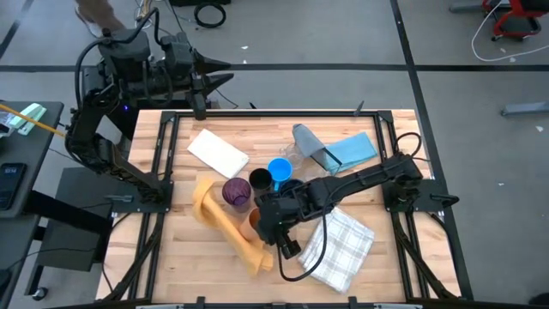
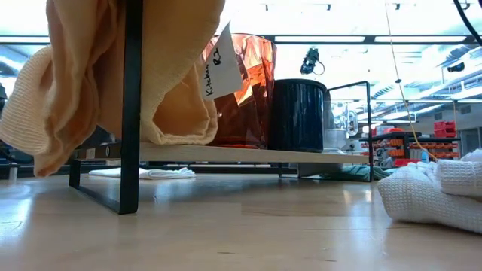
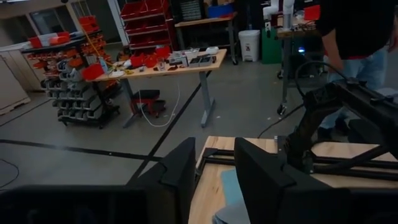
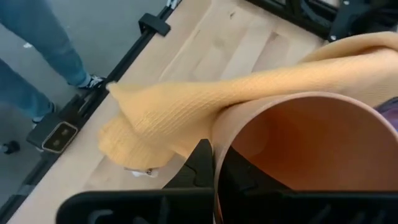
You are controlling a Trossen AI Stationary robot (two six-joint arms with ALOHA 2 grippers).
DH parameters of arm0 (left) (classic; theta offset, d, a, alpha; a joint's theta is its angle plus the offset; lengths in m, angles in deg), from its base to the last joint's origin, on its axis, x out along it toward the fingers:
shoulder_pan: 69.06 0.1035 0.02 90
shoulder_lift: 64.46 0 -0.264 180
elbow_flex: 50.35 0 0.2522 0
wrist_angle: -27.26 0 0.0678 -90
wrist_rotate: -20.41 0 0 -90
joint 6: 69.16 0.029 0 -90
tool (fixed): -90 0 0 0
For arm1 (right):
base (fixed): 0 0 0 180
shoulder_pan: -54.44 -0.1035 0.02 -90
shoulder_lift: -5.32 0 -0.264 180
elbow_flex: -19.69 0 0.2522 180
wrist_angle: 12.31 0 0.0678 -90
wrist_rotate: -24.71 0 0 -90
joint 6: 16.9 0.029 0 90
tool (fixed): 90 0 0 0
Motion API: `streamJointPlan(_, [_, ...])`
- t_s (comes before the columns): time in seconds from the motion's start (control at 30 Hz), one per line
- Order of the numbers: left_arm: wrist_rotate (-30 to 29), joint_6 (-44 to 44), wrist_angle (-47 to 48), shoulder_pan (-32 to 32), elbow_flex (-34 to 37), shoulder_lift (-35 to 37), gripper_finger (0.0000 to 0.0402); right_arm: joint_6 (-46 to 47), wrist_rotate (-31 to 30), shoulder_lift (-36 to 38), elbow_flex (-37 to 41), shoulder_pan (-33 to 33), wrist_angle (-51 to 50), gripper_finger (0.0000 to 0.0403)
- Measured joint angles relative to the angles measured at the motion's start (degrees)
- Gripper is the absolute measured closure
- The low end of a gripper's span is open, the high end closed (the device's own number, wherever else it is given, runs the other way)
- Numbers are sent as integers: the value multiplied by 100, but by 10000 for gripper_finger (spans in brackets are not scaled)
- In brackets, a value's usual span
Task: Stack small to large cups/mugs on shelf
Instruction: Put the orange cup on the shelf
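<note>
We see the right end effector (image 4: 214, 180) pinching the orange cup's (image 4: 298, 155) rim beside the yellow cloth (image 4: 205, 106); the left end effector (image 3: 214, 180) waits spread behind the counter (image 1: 189, 257).

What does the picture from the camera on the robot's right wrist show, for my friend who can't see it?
The right gripper has its jaws shut on the rim of an orange cup, seen from just above its open mouth. A yellow-orange waffle cloth lies draped beside the cup on the wooden table, and a person's jeans-clad legs stand past the table's edge.

Matt orange cup (image 4: 298, 149), waffle-weave yellow cloth (image 4: 205, 106), smooth wooden table (image 1: 184, 257).
</note>
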Motion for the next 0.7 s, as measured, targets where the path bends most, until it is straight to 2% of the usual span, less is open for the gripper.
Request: streamJointPlan(0.7, [0,0,-7,0,0,0,283,-751,316,-446,-4,113,-134,400])
